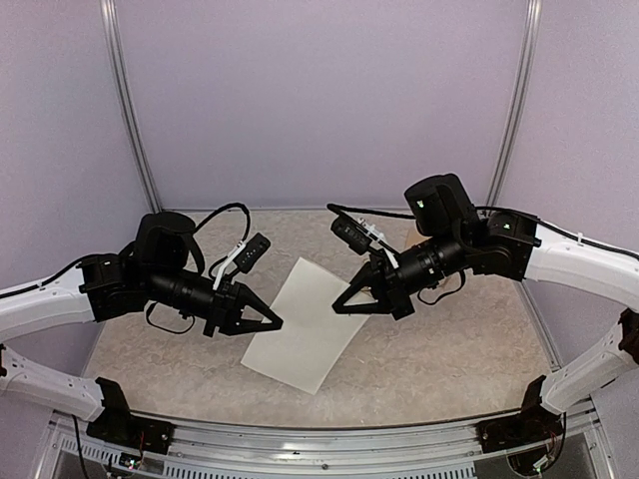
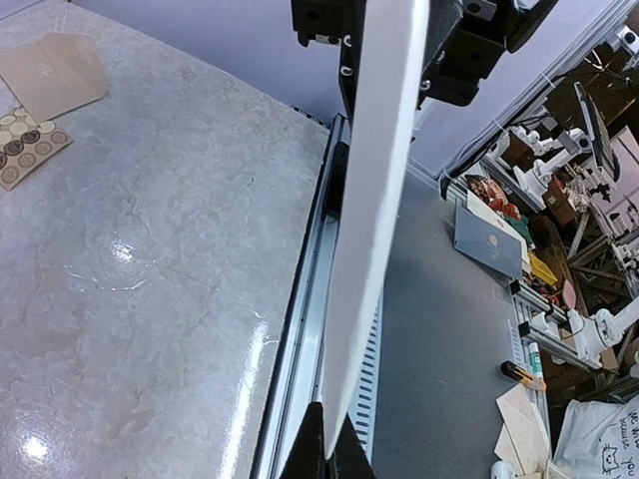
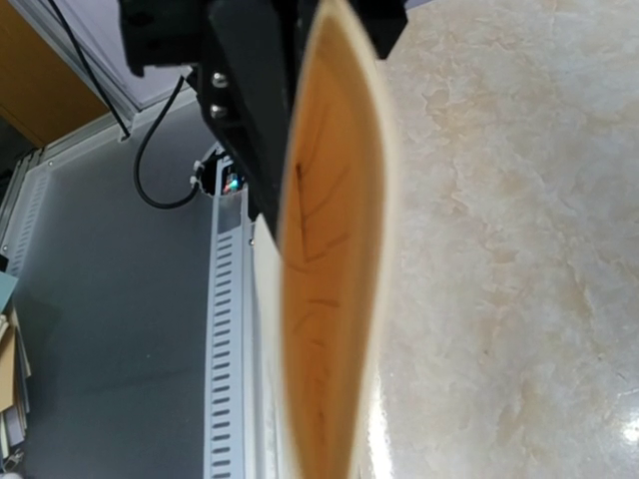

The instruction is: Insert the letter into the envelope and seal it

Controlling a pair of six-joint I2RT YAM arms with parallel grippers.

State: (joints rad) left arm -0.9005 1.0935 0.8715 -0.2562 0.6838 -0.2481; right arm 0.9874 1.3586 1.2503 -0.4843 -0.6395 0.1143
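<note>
Item: letter (image 1: 300,344), held above the surface (image 1: 449,329). Left pincer (image 1: 280,323) clamped on its left edge, right pincer (image 1: 336,309) on its right. Step: pre-insertion handling. Next: release sheet from right pincer; envelope (image 2: 50,75) lying apart on surface.

Top view: soft, even overhead light, sharp throughout, shadows weak on the surface (image 1: 459,329); straight lines bow near the edges. Left wrist: white glare spots on the glossy surface, letter (image 1: 305,329) near-overexposed, edge-on. Right wrist: letter close to the lens, badly blurred, glowing orange; glare patch lower right.
</note>
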